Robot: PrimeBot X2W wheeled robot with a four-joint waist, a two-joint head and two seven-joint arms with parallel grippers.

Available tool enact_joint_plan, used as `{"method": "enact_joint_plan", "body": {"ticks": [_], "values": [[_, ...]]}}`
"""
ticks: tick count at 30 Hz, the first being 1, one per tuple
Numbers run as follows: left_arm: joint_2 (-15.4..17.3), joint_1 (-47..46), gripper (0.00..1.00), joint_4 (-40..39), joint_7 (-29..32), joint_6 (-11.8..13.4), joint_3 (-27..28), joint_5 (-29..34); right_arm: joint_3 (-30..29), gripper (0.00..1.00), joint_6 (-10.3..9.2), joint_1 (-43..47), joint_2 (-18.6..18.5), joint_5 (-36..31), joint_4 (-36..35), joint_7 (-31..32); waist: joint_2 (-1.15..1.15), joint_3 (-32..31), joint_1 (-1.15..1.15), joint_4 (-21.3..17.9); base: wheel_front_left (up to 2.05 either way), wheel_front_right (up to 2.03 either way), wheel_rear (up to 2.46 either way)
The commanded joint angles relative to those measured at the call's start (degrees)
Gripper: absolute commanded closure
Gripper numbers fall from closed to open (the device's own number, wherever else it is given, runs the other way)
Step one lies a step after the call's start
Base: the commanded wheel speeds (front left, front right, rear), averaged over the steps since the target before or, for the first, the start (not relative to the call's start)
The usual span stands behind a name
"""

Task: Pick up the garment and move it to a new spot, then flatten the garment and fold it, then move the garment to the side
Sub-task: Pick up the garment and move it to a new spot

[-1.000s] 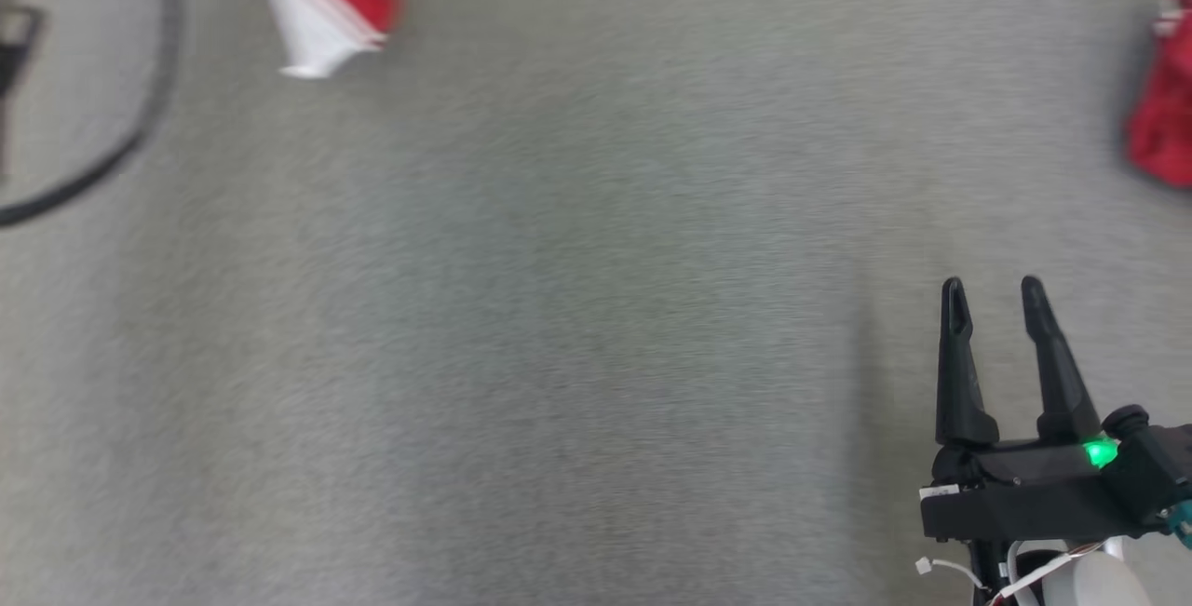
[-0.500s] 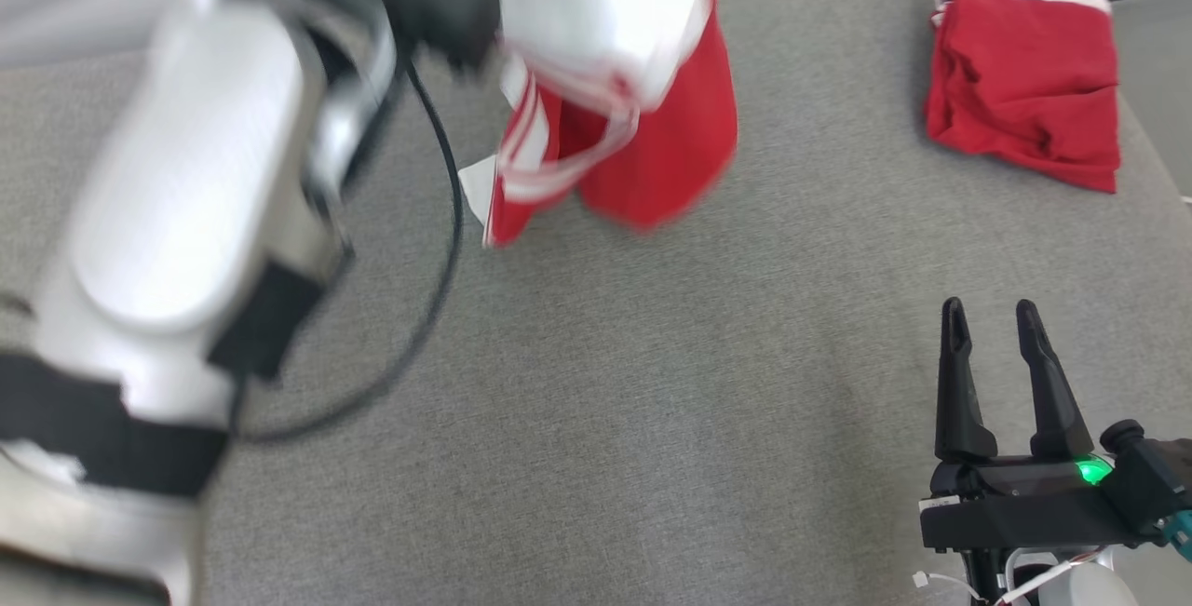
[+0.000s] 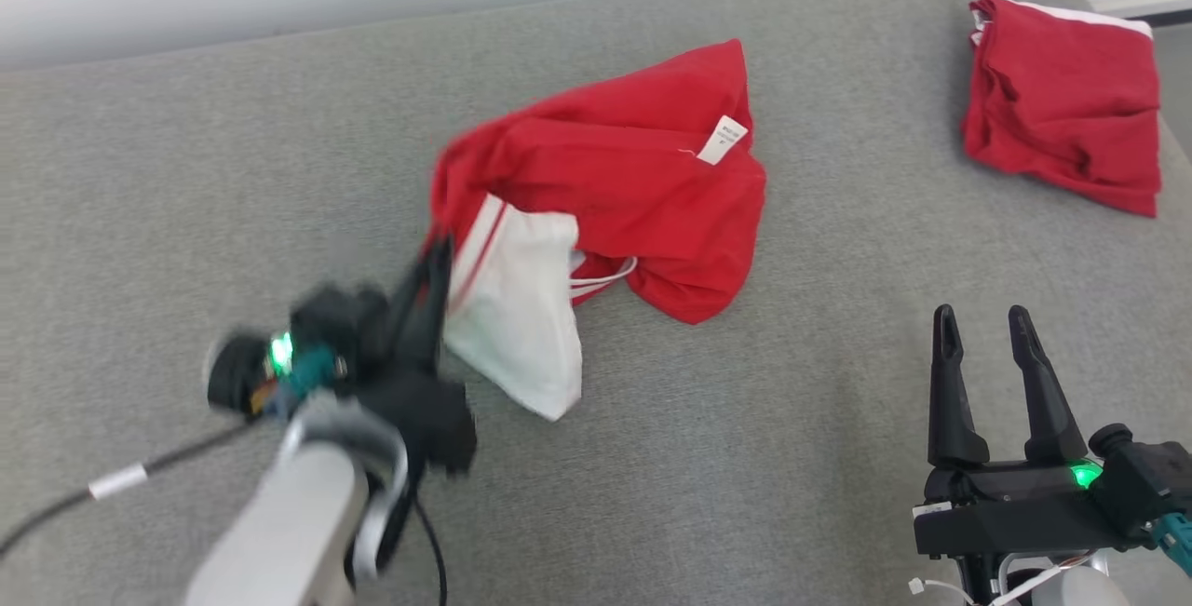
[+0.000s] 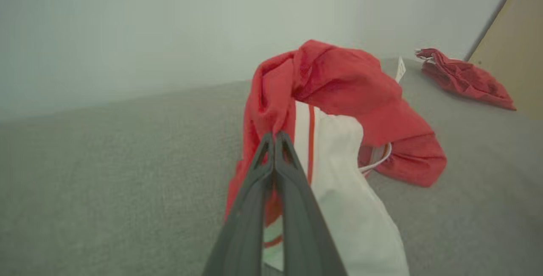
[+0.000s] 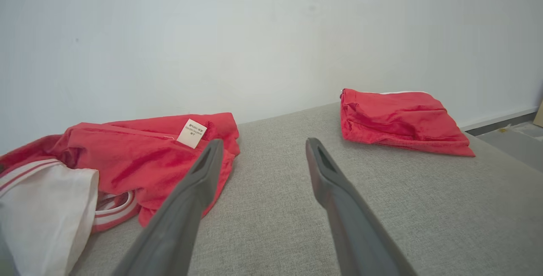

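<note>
The red-and-white garment (image 3: 633, 187) lies crumpled at the middle of the grey upholstered surface (image 3: 745, 457), white care label (image 3: 723, 140) facing up. The left pincer (image 3: 438, 257) is clamped together on the garment's red edge, beside the white striped panel. The right pincer (image 3: 982, 322) hovers near the surface's right front with its fingers apart, holding nothing. A second, folded red garment (image 3: 1062, 94) lies at the far right corner, well apart.

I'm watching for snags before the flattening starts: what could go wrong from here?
1. The left gripper pinches only a small fold of the garment; it may slip out when pulled.
2. The garment lies bunched, red over white, so spreading one-handed could leave folds; the right gripper is open and apart from it.
</note>
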Motion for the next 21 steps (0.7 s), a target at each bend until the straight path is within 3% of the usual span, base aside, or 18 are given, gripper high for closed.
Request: {"method": "enact_joint_plan", "body": {"ticks": [1,4,5,6,7,13,21], "values": [[-0.24,2.14,1.00,0.62,-0.64,-0.04,-0.21,-0.76,0.13,0.00,-0.13,0.26,0.04,-0.41,0.17,-0.24,0.00,-0.47,0.00,0.92,0.00,0.00,0.00],[-1.29,5.52,1.00,2.42,-2.05,-0.59,-1.51,-1.37,0.16,0.00,-0.12,0.34,0.02,-0.95,0.63,-0.24,0.00,-1.18,0.00,2.21,0.00,0.00,0.00],[-1.70,6.27,0.94,2.94,-2.52,-0.80,-2.23,-1.18,0.00,0.00,-0.13,0.47,0.02,-1.13,0.75,-0.24,0.00,-1.57,0.00,2.77,0.00,0.00,0.00],[-2.16,6.92,0.23,3.24,-3.17,-1.15,-2.45,-1.38,0.25,0.00,-0.13,0.56,0.04,-1.30,0.89,-0.24,0.00,-1.89,0.00,3.16,0.00,0.00,0.00],[-2.59,7.27,0.00,3.35,-3.96,-1.19,-2.67,-1.57,0.18,0.00,-0.13,0.68,0.02,-1.57,0.95,-0.24,0.00,-2.40,0.00,3.74,0.00,0.00,0.00],[-3.42,7.92,0.00,1.79,-7.65,-1.00,-1.07,-1.58,-0.39,0.00,-0.13,1.47,0.02,-2.65,0.82,-0.07,0.00,-5.53,0.00,7.12,0.00,0.00,0.00],[-0.64,11.67,0.00,-2.81,-8.94,1.20,4.89,0.48,-1.28,0.00,-0.13,2.73,0.02,-3.19,0.26,0.87,0.00,-9.24,0.00,10.02,0.00,0.00,0.00]]}}
